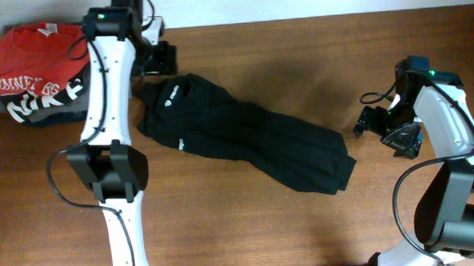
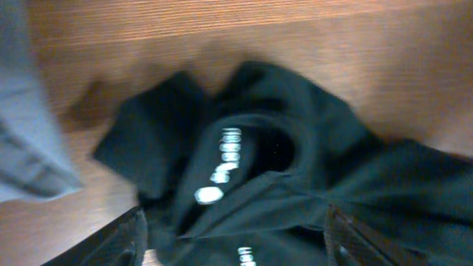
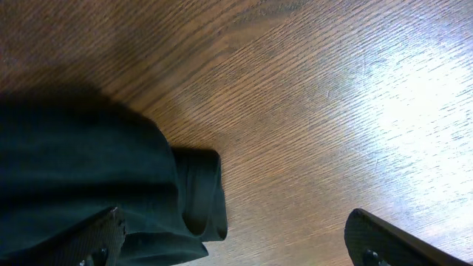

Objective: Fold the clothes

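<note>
Here, the left gripper (image 1: 158, 59) is hovering over the collar end of the black garment (image 1: 245, 137), jaws standing apart. Its fingers (image 2: 133, 240) are flanking the neck opening and white print (image 2: 225, 155) without clamping any cloth. The garment is lying on the wooden table (image 1: 313, 49) as a long band, its axis running diagonally from the collar at upper left to the hem at lower right. There the right gripper (image 1: 379, 128) is hanging just beside the hem corner (image 3: 199, 192), jaws spread wide, touching nothing. Each arm is sitting nearest one end, so a lengthwise fold is probably hinging on carrying one end toward the other. The red shirt (image 1: 33, 54) and grey garment (image 1: 56, 113) are lying stacked at the table's left end.
</note>
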Robot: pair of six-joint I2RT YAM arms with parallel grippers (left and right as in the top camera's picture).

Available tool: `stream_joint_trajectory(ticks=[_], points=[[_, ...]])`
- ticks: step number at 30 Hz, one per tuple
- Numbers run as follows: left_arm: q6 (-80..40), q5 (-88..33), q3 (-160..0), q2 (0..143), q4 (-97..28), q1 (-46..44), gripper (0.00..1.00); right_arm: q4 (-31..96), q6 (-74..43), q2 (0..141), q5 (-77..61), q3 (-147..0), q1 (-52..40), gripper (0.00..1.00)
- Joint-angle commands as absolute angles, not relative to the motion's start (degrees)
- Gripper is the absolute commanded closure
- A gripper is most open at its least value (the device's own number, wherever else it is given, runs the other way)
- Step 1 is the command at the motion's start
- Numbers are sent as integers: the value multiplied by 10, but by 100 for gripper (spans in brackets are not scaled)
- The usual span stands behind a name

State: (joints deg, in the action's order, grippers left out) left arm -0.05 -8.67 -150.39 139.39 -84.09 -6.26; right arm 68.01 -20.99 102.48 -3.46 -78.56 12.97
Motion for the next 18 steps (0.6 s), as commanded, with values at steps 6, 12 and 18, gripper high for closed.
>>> stream_joint_trajectory(ticks=[6,12,18], points=[[9,-119,-1468,1444,-811,-103,22,679,-213,1009,-23,-786,131,1],[9,-131,-1468,1477,-799,-105,22,679,-213,1009,-23,-786,131,1],[9,-142,-1467,1493,-793,-105,38,679,-213,1009,-23,-786,131,1]])
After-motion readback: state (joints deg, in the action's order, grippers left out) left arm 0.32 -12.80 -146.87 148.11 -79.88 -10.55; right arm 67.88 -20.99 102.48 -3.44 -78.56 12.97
